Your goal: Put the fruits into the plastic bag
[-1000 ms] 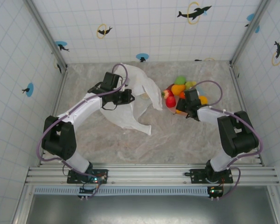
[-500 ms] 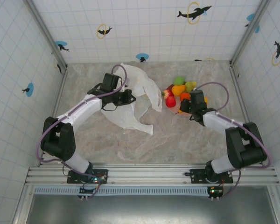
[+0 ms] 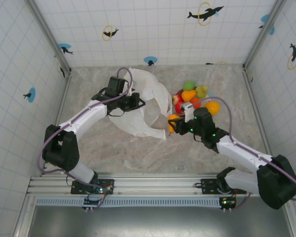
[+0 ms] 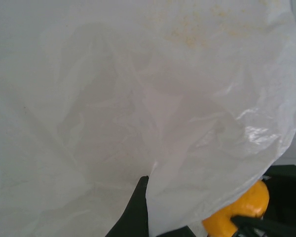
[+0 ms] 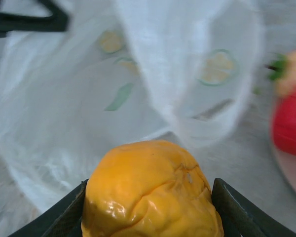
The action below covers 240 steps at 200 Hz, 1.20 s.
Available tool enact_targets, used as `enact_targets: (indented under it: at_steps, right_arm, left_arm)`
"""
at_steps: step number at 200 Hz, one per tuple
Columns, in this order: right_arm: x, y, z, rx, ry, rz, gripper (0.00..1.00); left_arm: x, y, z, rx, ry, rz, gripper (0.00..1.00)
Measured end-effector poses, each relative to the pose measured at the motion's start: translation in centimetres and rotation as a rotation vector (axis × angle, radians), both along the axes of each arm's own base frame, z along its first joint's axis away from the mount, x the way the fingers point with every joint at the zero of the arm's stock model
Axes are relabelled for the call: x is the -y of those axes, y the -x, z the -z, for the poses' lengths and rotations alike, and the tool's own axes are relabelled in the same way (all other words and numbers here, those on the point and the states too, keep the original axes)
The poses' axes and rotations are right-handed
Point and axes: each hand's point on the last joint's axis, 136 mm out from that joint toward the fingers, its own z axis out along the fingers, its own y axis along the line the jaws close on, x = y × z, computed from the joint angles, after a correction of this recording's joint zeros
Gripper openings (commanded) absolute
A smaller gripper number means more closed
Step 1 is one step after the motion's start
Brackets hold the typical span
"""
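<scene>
Top external: right jaws clamped on orange (image 3: 172, 123) at 4 o'clock of bag (image 3: 149, 98), left jaws pinching bag, other fruits (image 3: 190, 93) unbagged.

The worktop (image 3: 153, 148) has a grey-beige marbled surface and fills the floor of a booth. Three walls of white tiles (image 3: 153, 29) with pale blue grid lines stand around it. Dolphin stickers are scattered over them: a black dolphin in a yellow ring (image 3: 205, 12) high on the back wall, a smaller one (image 3: 110, 33) further left, and blue-disc ones (image 3: 150, 60) low at the back and on the left wall (image 3: 30, 94). Metal posts (image 3: 47, 34) run up the back corners. An aluminium rail (image 3: 158, 185) crosses the near edge, with a white slotted strip (image 3: 153, 201) just below it. The right wrist view catches the pinkish edge of a plate (image 5: 292, 180) on the worktop.
</scene>
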Motion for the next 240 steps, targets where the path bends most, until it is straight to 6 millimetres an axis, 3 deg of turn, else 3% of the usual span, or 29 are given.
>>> enact_targets:
  at_steps: [60,99,125,172,207,240]
  right_arm:
    - [-7.2,-1.7,-3.5,0.157,0.060,-0.237,0.47]
    - [-9.5,-2.2,-2.8,0.195,0.113,-0.309,0.46]
    - [-9.7,-2.5,-1.4,0.190,0.143,-0.291,0.46]
    - [-7.4,-5.3,-0.9,0.208,0.108,-0.056,0.46]
    - [-7.1,-7.5,-1.7,0.186,-0.019,0.102,0.48]
    - [-7.8,-7.9,-0.7,0.116,-0.112,0.197,0.48]
  left_arm:
    - [-0.4,1.2,-1.8,0.015,0.010,0.005,0.00]
    - [0.3,2.0,-2.2,0.002,0.024,0.023,0.00]
    - [1.0,2.6,-3.3,-0.016,0.079,0.037,0.00]
    - [2.3,3.3,-6.8,-0.020,0.246,0.056,0.00]
    - [2.9,3.5,-7.5,-0.043,0.311,0.071,0.00]
    - [3.2,3.6,-7.6,-0.045,0.338,0.083,0.00]
